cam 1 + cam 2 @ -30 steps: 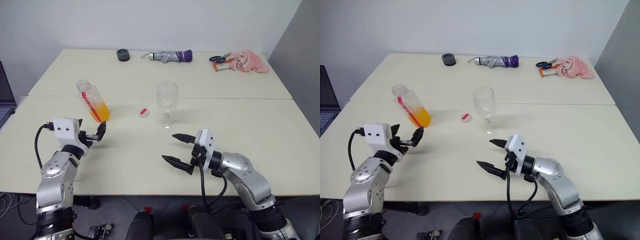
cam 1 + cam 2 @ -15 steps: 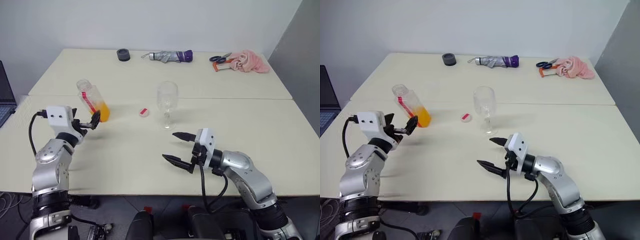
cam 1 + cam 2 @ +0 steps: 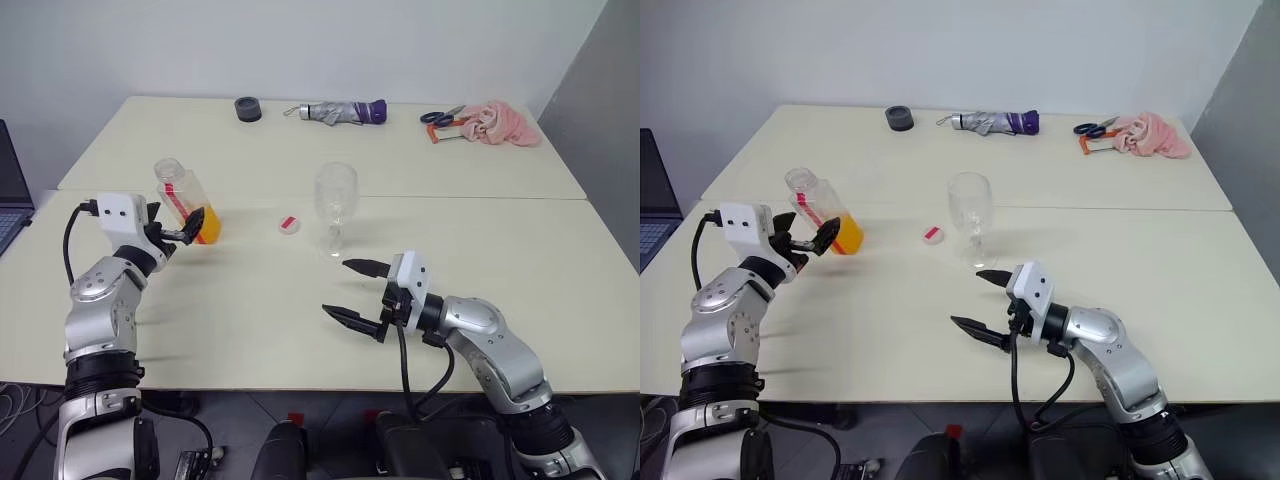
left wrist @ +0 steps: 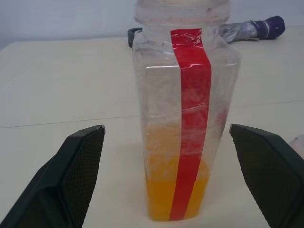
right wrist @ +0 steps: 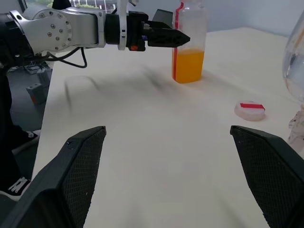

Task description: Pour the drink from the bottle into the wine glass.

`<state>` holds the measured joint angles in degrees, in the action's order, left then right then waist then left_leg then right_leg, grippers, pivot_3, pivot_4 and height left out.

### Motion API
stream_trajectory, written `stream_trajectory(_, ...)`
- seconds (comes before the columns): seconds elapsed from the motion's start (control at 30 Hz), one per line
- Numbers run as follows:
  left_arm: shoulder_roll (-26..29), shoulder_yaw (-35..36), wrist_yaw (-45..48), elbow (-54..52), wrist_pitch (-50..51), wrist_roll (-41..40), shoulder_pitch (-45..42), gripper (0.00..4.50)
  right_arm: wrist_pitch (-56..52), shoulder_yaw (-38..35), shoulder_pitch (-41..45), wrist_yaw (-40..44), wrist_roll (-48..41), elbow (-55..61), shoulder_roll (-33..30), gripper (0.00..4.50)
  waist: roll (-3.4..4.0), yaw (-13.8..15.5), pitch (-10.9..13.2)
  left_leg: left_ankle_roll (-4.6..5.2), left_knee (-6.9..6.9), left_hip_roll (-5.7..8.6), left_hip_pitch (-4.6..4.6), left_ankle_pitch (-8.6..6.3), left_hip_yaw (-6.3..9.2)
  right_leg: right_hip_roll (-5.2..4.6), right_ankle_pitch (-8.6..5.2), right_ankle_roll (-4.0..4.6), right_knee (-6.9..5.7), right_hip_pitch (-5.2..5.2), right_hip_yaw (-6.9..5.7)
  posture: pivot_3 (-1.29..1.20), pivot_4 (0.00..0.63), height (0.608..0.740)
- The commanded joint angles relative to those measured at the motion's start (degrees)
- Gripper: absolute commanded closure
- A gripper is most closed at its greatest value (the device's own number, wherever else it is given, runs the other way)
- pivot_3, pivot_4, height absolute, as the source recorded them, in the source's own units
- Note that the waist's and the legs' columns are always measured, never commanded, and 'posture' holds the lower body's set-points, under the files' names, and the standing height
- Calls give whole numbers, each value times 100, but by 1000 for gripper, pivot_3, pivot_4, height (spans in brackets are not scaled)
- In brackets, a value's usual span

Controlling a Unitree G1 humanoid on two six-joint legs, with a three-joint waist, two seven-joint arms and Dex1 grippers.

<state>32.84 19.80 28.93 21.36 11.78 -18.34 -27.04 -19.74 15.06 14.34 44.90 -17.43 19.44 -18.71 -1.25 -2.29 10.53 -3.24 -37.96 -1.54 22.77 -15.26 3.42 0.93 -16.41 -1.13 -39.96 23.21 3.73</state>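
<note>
The left pincer (image 3: 180,232) is closing in on the bottle (image 3: 185,200) at the counter's (image 3: 250,300) left, fingers spread wide around it, not yet gripping. The right pincer (image 3: 352,294) is waiting spread near the wine glass (image 3: 335,205).

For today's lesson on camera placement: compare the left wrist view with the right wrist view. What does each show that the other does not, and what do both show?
Left wrist view alone: the folded umbrella behind the bottle, and the left pincer's own open fingers rising on either side of the bottle.

Right wrist view alone: the wine glass at the picture's edge, and the left pincer seen from outside, beside the bottle.

Both: the bottle standing upright with orange drink in its lower part, the cap, and the table.
</note>
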Motion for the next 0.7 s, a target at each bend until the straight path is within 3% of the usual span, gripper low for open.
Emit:
stream_trajectory(0.03,120,-14,69,87,-197,57,-212,0,-12,-90,157,38,-267,365,44,35,0,-1,0,0,0,0,0,0,1,0,0,0,-1,0,0,0,150,740)
stream_trajectory(0.3,77,-45,149,410,-278,46,-456,0,-97,-147,572,10,-328,190,19,35,0,0,0,0,0,0,0,0,3,0,1,1,-1,1,-3,0,150,740)
stream_trajectory(0.4,82,-42,158,463,-323,53,-487,616,-71,-97,469,-13,-292,282,-7,0,0,4,0,0,0,-1,3,0,6,-1,1,1,-1,1,-5,0,150,740)
stream_trajectory(0.63,94,-36,208,617,-393,43,-577,2644,23,-43,386,-25,-213,296,-18,0,0,5,0,0,-1,-1,4,0,8,-2,1,1,-1,2,-6,0,150,740)
stream_trajectory(0.7,96,-33,222,645,-408,40,-593,2813,44,-43,386,-32,-196,285,-15,0,0,5,0,0,-1,0,4,0,7,-2,1,1,-1,2,-6,0,150,740)
